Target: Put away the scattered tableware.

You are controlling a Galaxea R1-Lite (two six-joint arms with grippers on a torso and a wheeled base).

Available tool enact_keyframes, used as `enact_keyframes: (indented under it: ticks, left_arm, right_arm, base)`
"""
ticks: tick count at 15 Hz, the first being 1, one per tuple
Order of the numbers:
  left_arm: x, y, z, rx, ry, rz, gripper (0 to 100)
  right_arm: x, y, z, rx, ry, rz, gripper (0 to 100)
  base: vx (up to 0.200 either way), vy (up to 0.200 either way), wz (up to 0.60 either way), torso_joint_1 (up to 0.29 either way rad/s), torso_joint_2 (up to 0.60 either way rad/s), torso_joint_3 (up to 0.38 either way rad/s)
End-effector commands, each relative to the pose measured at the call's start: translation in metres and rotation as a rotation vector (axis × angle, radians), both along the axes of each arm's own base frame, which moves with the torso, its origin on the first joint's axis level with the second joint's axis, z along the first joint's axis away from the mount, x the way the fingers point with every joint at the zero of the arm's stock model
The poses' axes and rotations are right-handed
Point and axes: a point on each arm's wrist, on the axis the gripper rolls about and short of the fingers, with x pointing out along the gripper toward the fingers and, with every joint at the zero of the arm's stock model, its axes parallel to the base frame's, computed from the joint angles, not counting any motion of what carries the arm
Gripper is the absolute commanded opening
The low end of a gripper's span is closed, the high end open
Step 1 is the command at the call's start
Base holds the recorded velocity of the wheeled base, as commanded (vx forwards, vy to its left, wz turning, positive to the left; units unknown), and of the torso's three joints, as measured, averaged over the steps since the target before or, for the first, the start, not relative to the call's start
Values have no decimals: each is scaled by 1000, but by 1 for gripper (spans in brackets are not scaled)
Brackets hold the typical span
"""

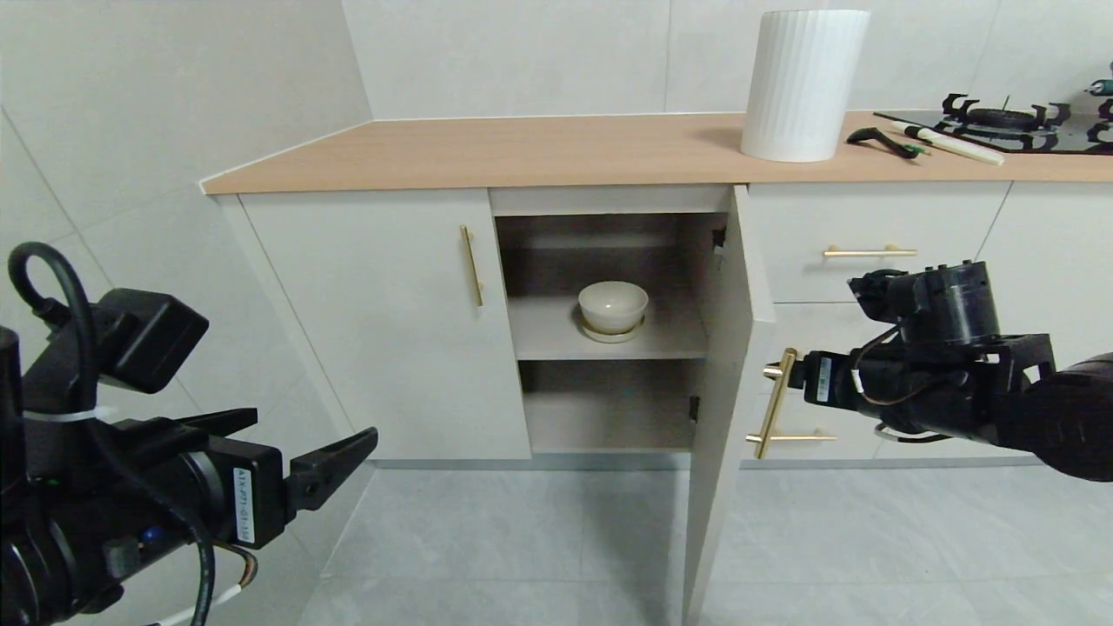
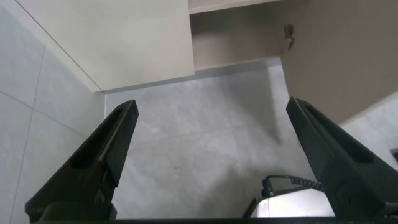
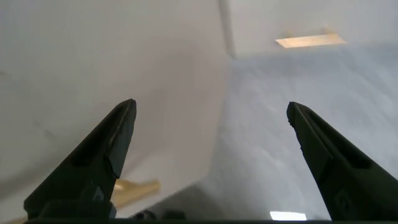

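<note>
On the head camera there is one long light-brown wooden counter over white cupboards. One white cupboard door stands open. Inside are two shelves. One round cream bowl sits on one small cream plate on the top shelf. The bottom shelf is below it.

There are four thin gold handles: one on the shut door, one on the open door and two on the drawers at the right. On the counter stands one tall white pot with ribs. Beside it lie one black-handled tool and one thin white stick, next to the black stove.

The black left gripper hangs low on the left with its two fingers spread apart and nothing in them. The black right gripper is just beside the open door's gold handle. I cannot tell if it touches it.

On the left wrist camera, two black fingers are wide apart over the grey floor tiles.

On the right wrist camera, two black fingers are also wide apart and hold nothing. The white door and a bit of gold handle are close by.
</note>
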Motion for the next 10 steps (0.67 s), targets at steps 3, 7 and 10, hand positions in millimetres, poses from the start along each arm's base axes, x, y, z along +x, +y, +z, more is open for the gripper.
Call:
enact_keyframes:
  ticks: [3, 7, 10]
  left_arm:
    - [3, -2, -3, 8, 14, -1, 100]
    - [4, -3, -6, 15, 25, -1, 100]
    - [3, -3, -6, 15, 25, -5, 100]
  right_arm:
    - [9, 30, -26, 41, -12, 57, 100]
    - [10, 42, -29, 104, -37, 65, 100]
    - [10, 43, -29, 106, -40, 65, 100]
  base:
    - [0, 0, 0, 0, 0, 0]
    - [0, 0, 0, 0, 0, 0]
    - [0, 0, 0, 0, 0, 0]
